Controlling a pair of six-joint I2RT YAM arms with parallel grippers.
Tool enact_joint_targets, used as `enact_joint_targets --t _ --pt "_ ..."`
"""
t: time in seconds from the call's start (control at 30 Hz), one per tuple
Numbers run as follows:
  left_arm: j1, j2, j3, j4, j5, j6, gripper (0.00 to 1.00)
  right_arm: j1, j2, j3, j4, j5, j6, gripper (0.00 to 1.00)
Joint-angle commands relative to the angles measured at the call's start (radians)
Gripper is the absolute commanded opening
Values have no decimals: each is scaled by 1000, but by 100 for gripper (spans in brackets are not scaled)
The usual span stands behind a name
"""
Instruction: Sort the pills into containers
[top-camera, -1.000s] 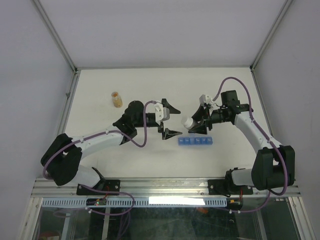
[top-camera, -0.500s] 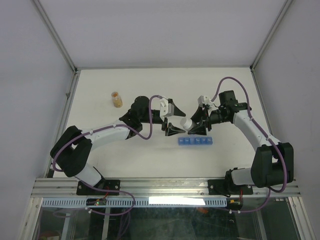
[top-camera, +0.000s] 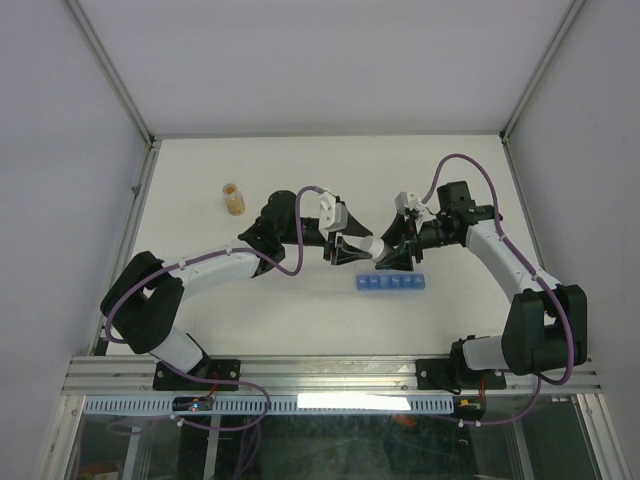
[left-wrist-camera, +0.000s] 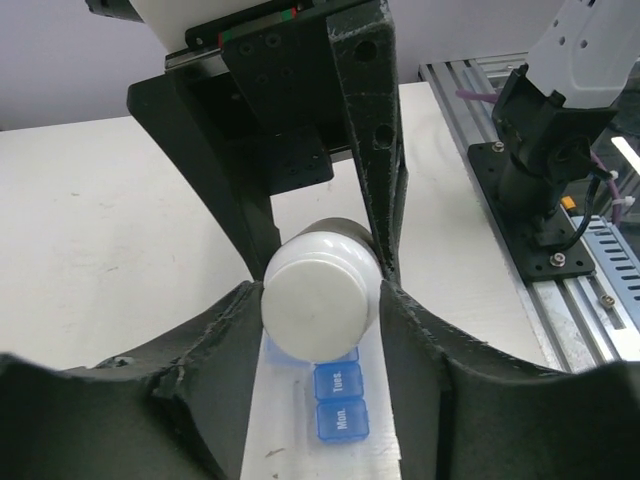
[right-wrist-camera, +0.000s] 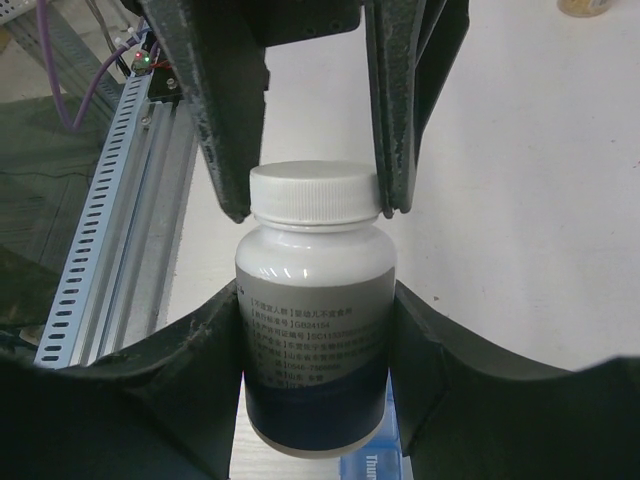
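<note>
A white pill bottle (top-camera: 376, 247) with a grey and dark blue label (right-wrist-camera: 315, 340) hangs tilted above the table, and my right gripper (right-wrist-camera: 316, 345) is shut on its body. My left gripper (left-wrist-camera: 320, 305) faces it, its two fingers pressed against either side of the white cap (left-wrist-camera: 320, 300). Below the bottle lies the blue strip of containers (top-camera: 391, 283), lids down, with "Mon." and "Tues." showing (left-wrist-camera: 338, 415). No loose pills show; the bottle's wall hides what is inside.
A small clear bottle with orange-tan contents (top-camera: 233, 199) stands at the back left of the white table (top-camera: 200, 170). Metal rails (top-camera: 330, 372) run along the near edge, and grey walls enclose the other three sides.
My left gripper has swung right from an open stance to the bottle and narrowed its jaws onto the cap. The right gripper and bottle have barely moved.
</note>
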Motion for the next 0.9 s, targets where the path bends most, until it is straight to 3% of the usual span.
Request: enact_joint_targets --t 0.0,0.23,0.4,0.53,0.7,0.77,0.87 --pt "3 -2 42 40 40 -14 46 7 0 50 2 -31 -21 0" --pt "2 -8 39 35 11 -62 20 8 0 52 1 -32 -21 0" --pt "-11 -34 27 61 -176 -294 0 7 0 52 11 -20 -7 0" --pt "-78 -80 -8 58 -465 -531 0 7 3 54 19 -24 7 0" --pt "-110 -133 -53 33 -612 -650 0 7 -2 53 19 -28 7 0" --pt "-112 -156 -60 32 -618 -653 12 7 0 52 17 -32 6 0" --pt "-112 -155 -52 44 -587 -648 44 7 -1 52 10 -33 -1 0"
